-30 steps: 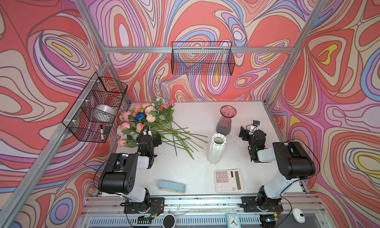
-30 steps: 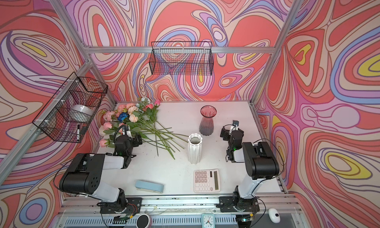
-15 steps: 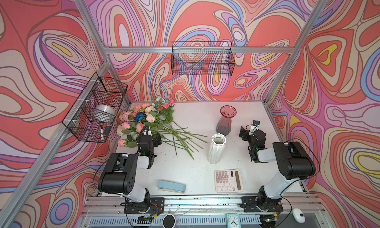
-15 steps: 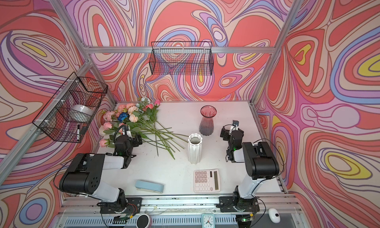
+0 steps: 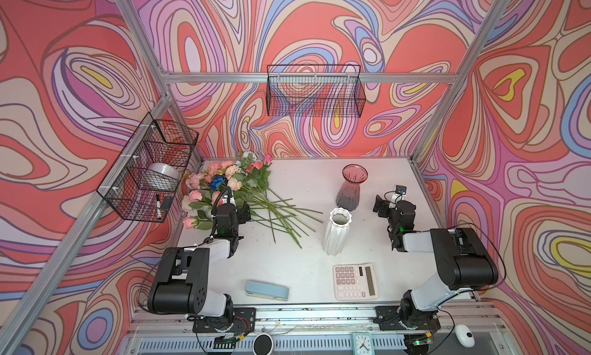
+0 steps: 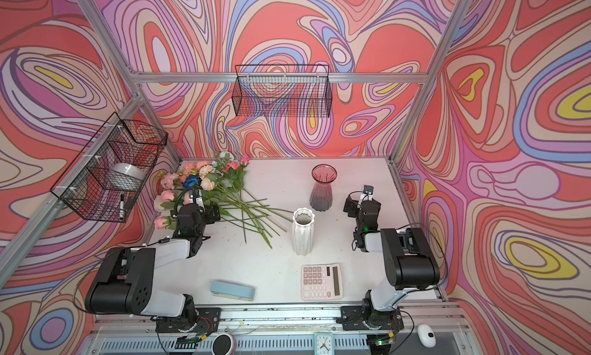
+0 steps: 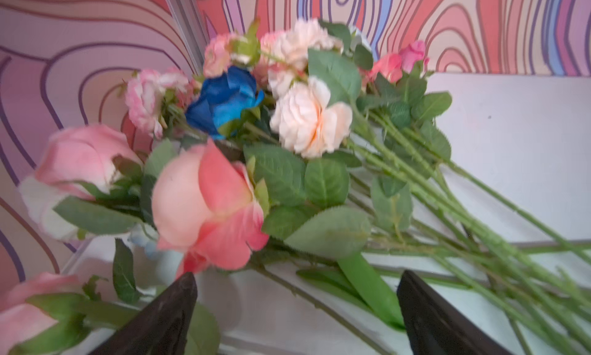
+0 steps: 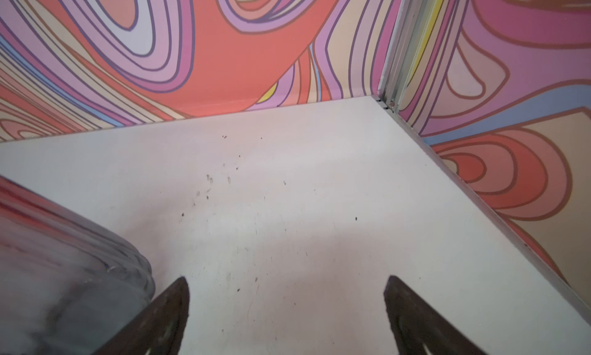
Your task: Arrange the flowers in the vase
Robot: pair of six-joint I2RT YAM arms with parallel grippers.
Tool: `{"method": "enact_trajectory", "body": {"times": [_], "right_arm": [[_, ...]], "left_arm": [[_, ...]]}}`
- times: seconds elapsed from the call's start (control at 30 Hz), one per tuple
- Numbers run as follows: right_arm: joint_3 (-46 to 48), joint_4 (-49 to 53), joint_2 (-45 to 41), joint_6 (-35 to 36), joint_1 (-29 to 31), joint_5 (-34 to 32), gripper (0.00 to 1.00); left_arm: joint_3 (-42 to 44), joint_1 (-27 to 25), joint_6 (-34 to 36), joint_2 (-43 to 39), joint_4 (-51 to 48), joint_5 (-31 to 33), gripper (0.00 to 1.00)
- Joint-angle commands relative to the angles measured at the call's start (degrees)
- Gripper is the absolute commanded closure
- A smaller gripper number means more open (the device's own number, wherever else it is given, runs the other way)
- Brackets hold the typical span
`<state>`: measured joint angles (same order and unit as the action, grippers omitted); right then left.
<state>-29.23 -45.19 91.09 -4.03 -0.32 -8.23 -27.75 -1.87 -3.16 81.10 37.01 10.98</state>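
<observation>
Left wrist view: left gripper (image 7: 295,283) wide open, empty, close to flowers (image 7: 307,120) heaped far-left on table (image 7: 527,129); right gripper (image 8: 286,283) wide open, empty. Flowers judged light, floppy-headed; grasp mid-stem, clear of leaves.

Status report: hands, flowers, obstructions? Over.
Left hand open at flowers, nothing held. Right hand open beside red vase. Flowers piled on table, none in either vase. Nothing blocking.
</observation>
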Motion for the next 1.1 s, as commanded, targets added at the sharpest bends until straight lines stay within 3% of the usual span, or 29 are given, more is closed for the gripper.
{"method": "enact_trajectory", "body": {"times": [0.0, 0.2, 0.3, 0.4, 0.43, 0.5, 0.53, 0.6, 0.83, 1.07], "right_arm": [[-2.42, 9.78, -3.29, -2.76, 0.03, -2.67, 0.02], [-4.82, 18.72, -9.88, -9.6, -0.03, -11.29, 0.02], [-8.74, 29.04, -11.92, -20.9, 0.0, -18.79, 0.02], [-16.81, 51.22, -12.28, -37.1, -0.12, -24.21, 0.02], [-18.89, 55.23, -11.69, -37.95, -0.13, -24.22, 0.02], [-20.39, 55.75, -10.77, -34.39, -0.18, -20.05, 0.02], [-20.41, 56.1, -10.9, -34.81, -0.13, -19.17, 0.02], [-18.59, 54.42, -12.78, -35.02, -0.12, -16.15, 0.02], [-11.97, 50.13, -25.69, -30.88, -0.12, 5.73, 0.02], [-10.69, 53.5, -39.08, -29.44, 0.61, 23.41, 0.02]], "left_arm": [[-0.33, 0.11, -0.18, -4.65, -5.82, 1.57, 0.0], [-1.17, 0.11, -9.34, -12.37, -6.65, 1.98, 0.0], [-5.63, 0.11, -19.43, -13.18, -7.49, 2.61, 0.0], [-11.86, 0.41, -32.77, -15.23, -21.46, 3.56, 0.0], [-14.22, 0.42, -37.96, -16.0, -28.57, 5.57, 0.0], [-18.47, 0.55, -51.03, -17.33, -44.18, 9.39, 0.0], [-19.51, 0.68, -51.8, -17.97, -46.3, 8.9, 0.0], [-18.6, 0.73, -49.85, -19.53, -43.86, 4.53, 0.0], [-8.53, 0.73, -57.07, -29.35, -29.89, -9.37, 0.0], [-14.71, -1.22, -52.23, -29.86, -38.09, -31.46, 0.06]]}}
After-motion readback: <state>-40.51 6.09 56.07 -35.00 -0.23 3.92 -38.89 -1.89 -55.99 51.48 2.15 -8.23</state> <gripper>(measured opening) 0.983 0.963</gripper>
